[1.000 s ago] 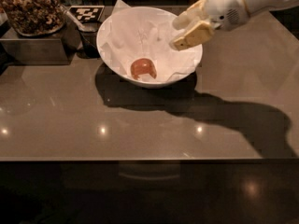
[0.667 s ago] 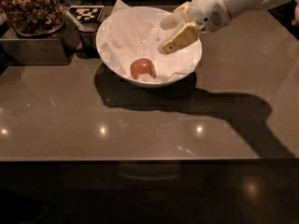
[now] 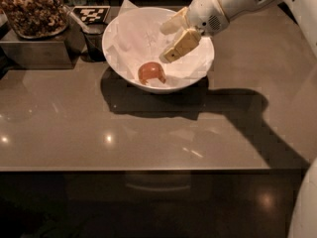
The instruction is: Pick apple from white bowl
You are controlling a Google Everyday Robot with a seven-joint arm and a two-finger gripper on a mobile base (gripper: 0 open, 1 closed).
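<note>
- My gripper hangs over the bowl, inside the rim line, roughly 2 o'clock from the apple. The arm comes in from the 2 o'clock corner of the view.
- The fingers are spread wide with nothing between them. No grab yet, it's just lining up.
- The apple sits low in the bowl toward the 6 o'clock side, right up near the front wall, on the crinkled paper.
- My biggest worry is that the apple is round and sits on loose paper. If one finger touches before the other, I reckon it just rolls off around the bottom.
- Next is the front wall. With the apple tucked that close to it, the finger on the 6 o'clock side may hit the slope before it gets down around the fruit, so I'd get a shallow pinch that pops out.
- The paper could also bunch up and get caught in the pinch, and then lifting drags the liner along too.
- Pushing down hard near the wall might tip or skid the bowl across the counter. The snack tray at 10 o'clock looks well out of harm's way.
</note>
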